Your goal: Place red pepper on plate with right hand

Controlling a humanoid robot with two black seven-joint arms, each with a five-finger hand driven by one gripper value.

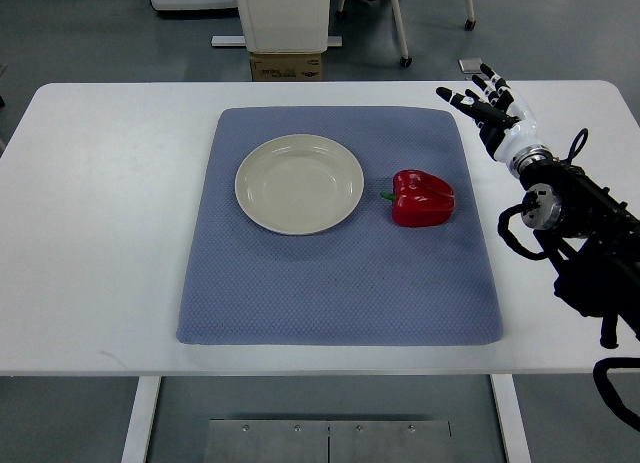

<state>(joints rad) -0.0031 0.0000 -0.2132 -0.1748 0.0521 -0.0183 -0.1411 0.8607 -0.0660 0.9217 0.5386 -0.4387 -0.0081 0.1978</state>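
1. Top view, the layout: a white table (100, 233) carries a blue-grey mat (330, 283), and both of the task's things sit on that mat.
2. The red pepper (423, 198) lies on its side on the mat's right half, its green stem pointing toward the plate. It is near the plate's right rim but not touching it; a strip of bare mat shows between them.
3. The cream plate (299, 183) sits left of the pepper, toward the far half of the mat, and has nothing on it.
4. The right hand (487, 103) comes in from the right edge on a black, cable-wrapped arm and hangs over the table's far right part, just off the mat's far right corner. Its dark fingers (462, 98) are stretched out and spread apart, holding nothing.
5. That hand is well apart from the pepper, farther back and to the right of it.
6. The left arm does not show anywhere.
7. Progress, as I judge it: nothing has been done yet. The pepper is ungrasped and the plate is bare, so reaching, gripping, lifting, carrying over and setting down are all left.
8. Beyond the table I can see grey floor and the legs of some furniture, none of it in the way.
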